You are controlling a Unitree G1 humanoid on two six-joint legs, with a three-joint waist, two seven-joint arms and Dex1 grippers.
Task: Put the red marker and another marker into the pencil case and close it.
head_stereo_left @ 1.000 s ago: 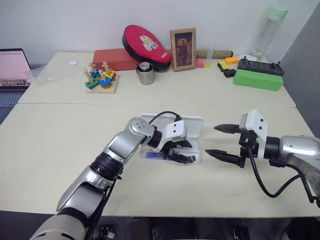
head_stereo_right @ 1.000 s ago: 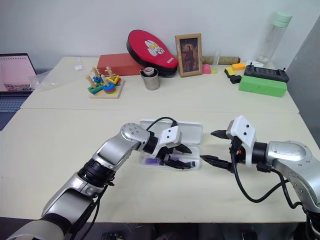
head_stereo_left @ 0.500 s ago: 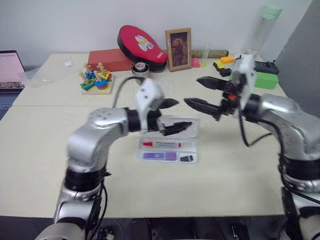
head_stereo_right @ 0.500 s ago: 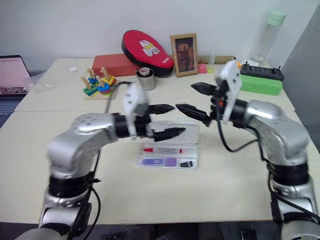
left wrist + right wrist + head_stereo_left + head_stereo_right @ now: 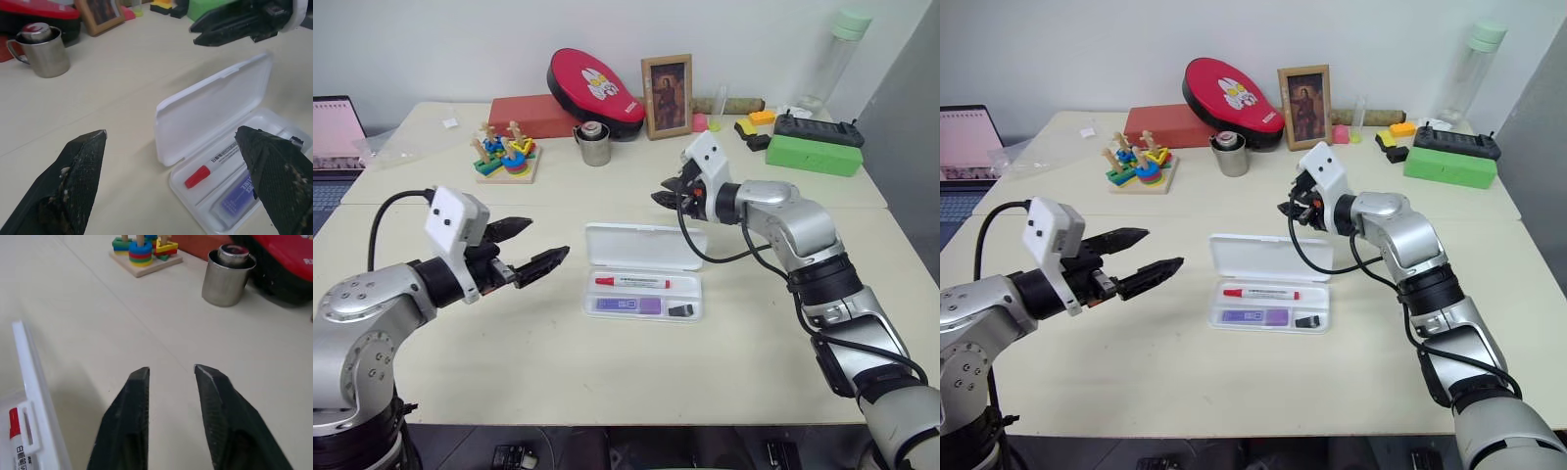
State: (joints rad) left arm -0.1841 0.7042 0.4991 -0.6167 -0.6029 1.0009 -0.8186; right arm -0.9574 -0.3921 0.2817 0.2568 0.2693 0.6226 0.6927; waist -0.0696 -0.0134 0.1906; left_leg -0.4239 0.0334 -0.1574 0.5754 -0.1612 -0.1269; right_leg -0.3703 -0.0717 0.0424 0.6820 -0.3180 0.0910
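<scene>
Left eye view: open pencil case [image 5: 697, 294] holds red marker [image 5: 631, 282], purple highlighter [image 5: 626, 305].

Red marker [image 5: 632, 282] and purple highlighter [image 5: 628, 305] inside open white pencil case [image 5: 644, 247]

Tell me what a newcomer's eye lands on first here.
The open white case at the middle of the near table, with the red marker and purple highlighter already in its tray. The right gripper hovers just behind the raised lid; the left gripper hangs off to the case's left.
</scene>
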